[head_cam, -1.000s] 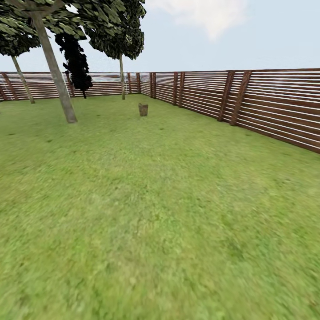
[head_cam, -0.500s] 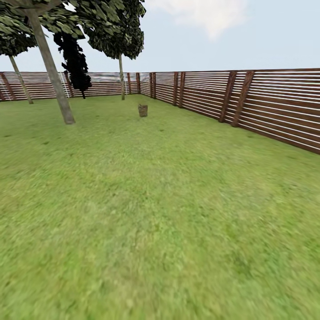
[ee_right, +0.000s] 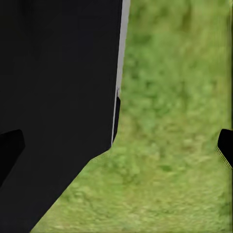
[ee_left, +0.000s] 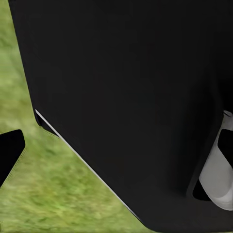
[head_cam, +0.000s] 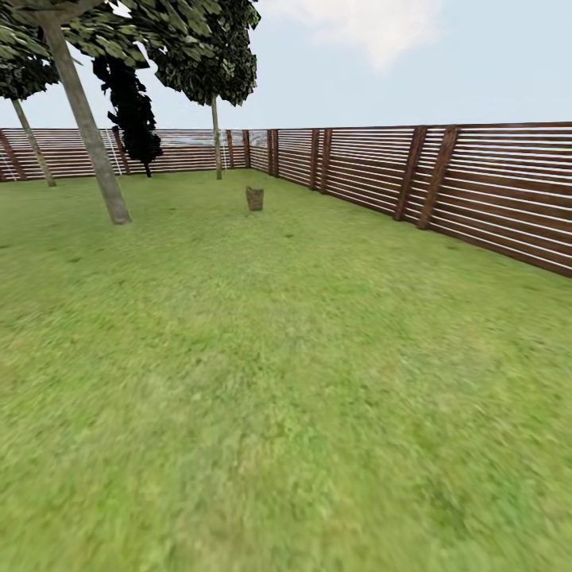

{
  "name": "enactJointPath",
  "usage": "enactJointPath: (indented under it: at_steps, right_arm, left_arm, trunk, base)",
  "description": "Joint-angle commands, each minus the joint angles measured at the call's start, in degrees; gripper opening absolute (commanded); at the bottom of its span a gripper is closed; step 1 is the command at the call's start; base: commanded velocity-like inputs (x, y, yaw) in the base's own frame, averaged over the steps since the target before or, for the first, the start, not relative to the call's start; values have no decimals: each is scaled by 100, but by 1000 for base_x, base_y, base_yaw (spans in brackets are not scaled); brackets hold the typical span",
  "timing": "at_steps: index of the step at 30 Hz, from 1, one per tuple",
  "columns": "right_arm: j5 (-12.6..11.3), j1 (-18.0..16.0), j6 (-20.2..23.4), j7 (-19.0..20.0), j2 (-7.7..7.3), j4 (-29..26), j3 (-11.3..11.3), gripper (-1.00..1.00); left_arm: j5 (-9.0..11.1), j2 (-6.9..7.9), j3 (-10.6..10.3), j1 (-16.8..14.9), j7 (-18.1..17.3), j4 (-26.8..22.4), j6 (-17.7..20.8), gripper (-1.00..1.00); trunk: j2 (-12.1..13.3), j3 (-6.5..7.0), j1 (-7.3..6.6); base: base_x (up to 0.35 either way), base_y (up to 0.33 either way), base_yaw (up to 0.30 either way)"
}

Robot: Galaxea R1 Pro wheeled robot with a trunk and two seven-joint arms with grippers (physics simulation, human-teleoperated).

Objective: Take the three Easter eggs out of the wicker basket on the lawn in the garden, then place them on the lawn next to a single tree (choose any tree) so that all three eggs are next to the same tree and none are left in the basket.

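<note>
Head view: I see the basket (head_cam: 254,198) upper centre on the lawn (head_cam: 286,381), tree (head_cam: 87,127) upper left, fence (head_cam: 477,191) right. Both wrist views: fingertips wide apart over grass, holding nothing.

The wicker basket (head_cam: 254,198) sits far out on the lawn (head_cam: 286,381), the tree (head_cam: 83,119) off to its left, and the fence (head_cam: 445,187) runs along the right and back.

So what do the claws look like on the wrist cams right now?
Each claw shows as black fingertips at the picture edges, two on the left wrist cam. Beside them is a large black body panel with a thin pale edge, plus a light grey rounded part.
</note>
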Motion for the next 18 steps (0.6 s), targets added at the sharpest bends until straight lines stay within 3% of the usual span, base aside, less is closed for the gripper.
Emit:
enactJointPath:
  at_steps: [1, 18]
  right_arm:
    - [42, -8, -7, -4, -1, 15, 3, 100]
    - [50, -8, -153, 4, -18, 15, 7, 100]
  left_arm:
    - [-2, 0, 0, 5, -1, -11, -4, 100]
    - [0, -1, 0, 6, -1, -11, -4, 100]
  trunk:
    - [-2, -3, 4]
    - [-2, 47, 4]
  base:
    - [338, 0, 0]
    - [338, 0, 0]
